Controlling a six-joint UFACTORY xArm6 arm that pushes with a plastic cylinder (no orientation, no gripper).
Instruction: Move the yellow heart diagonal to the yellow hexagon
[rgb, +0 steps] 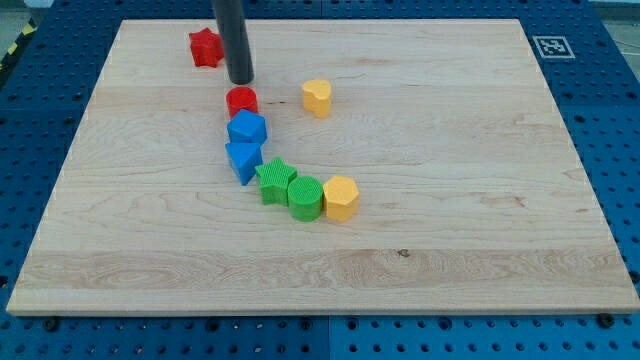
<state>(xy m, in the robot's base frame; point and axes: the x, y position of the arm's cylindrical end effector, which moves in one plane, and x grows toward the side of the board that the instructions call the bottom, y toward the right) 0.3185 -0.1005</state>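
Observation:
The yellow heart (317, 97) lies in the upper middle of the wooden board (480, 200). The yellow hexagon (341, 197) lies lower, near the board's middle, touching a green cylinder (306, 197). My tip (240, 80) stands to the left of the yellow heart, apart from it, just above a red cylinder (241, 101). The rod comes down from the view's top.
A red star (206, 47) lies at the upper left, left of the rod. A chain runs down from the red cylinder: a blue block (247, 129), a blue triangle-like block (244, 158), a green star (275, 181), then the green cylinder and yellow hexagon.

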